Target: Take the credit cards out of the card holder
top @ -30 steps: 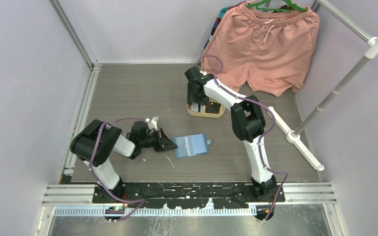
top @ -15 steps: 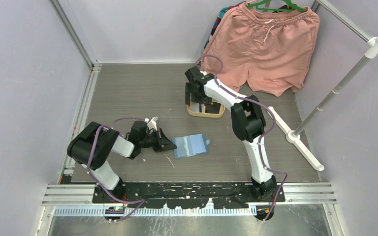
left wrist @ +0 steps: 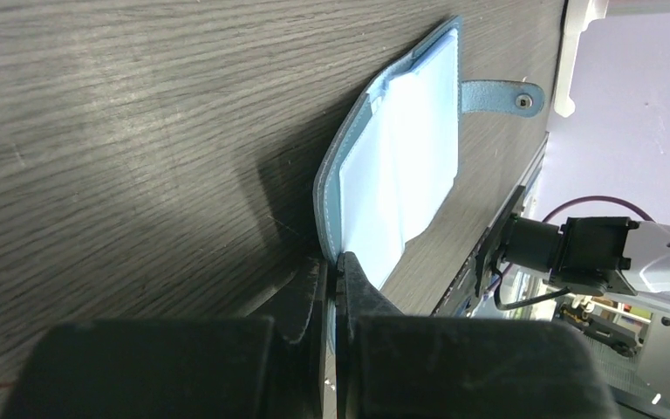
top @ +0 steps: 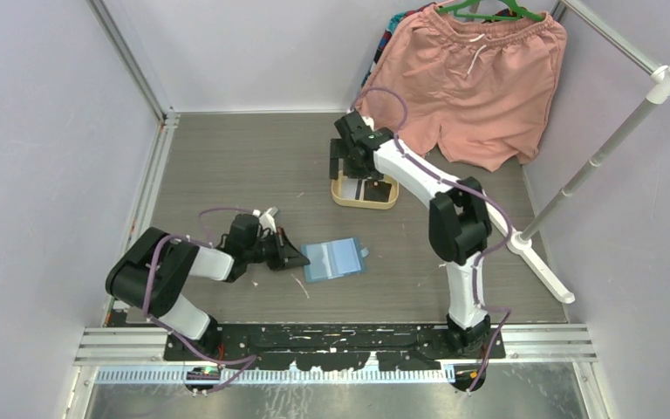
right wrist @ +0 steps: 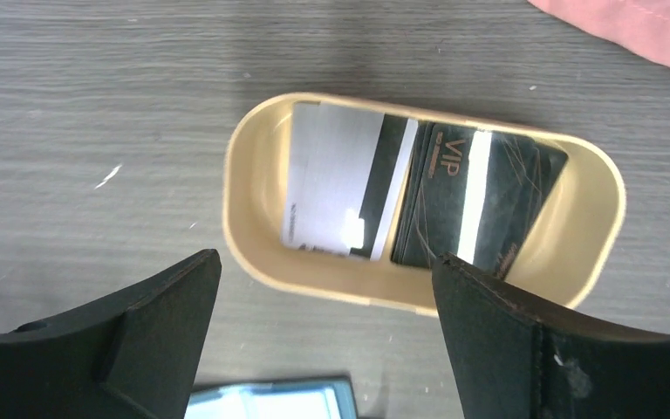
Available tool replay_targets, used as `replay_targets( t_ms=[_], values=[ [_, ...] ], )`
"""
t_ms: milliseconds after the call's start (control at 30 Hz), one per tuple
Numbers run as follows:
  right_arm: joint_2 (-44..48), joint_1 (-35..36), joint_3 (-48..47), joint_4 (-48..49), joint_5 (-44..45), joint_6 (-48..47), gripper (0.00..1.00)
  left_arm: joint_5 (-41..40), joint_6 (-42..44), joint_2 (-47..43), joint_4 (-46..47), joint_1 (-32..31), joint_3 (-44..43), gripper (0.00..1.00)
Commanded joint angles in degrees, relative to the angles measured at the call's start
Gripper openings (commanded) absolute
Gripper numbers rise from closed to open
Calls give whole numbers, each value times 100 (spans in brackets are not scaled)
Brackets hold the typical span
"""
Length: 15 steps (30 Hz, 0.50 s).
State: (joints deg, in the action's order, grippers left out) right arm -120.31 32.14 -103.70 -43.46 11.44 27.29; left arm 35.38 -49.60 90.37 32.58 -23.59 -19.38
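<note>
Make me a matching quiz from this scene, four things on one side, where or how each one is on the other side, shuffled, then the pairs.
Things:
1 credit cards
2 card holder
3 right gripper
4 pink shorts

States:
A open, above the tan tray
B hanging at the back
C lying in the tan tray
D open on the table, edge pinched by the left gripper

Pairs: 1-C, 2-D, 3-A, 4-B
</note>
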Motion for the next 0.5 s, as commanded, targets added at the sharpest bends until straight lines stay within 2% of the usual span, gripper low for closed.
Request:
replay_targets(
  t_ms=[0, 133, 267, 467],
  values=[
    [1280, 314, 506, 538, 121, 11, 96, -391, 403, -350, -767, 7, -162, 0],
    [1900, 802, 1470, 1087, 71, 180, 89, -497, 416, -719, -1125, 6, -298, 0],
    [2491, 1216, 2883, 2171, -370, 601, 69, -653, 481, -1106, -1591, 4, -426, 0],
    [2641, 1778, 4150, 3100, -570, 1035, 58, -754, 526, -1415, -1932, 2, -503, 0]
  ],
)
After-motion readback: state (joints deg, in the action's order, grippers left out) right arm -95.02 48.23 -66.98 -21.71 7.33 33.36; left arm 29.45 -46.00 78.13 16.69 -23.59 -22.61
